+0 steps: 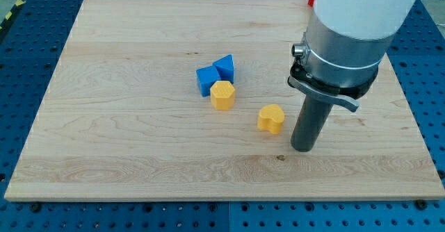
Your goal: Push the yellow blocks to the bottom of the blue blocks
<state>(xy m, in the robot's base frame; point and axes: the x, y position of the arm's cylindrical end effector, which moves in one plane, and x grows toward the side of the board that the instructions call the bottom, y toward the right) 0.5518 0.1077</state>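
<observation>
Where counted: two yellow blocks (223,94), two blue blocks (216,73), one red block.

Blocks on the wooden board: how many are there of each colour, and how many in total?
Blue blocks: 2 (one, one)
Yellow blocks: 2 (hexagonal one, heart-shaped one)
Red blocks: 1
Total: 5

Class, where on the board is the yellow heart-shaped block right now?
The yellow heart-shaped block lies right of centre, just left of my tip, and apart from the yellow hexagonal block, which sits up-left against the blue blocks.
</observation>
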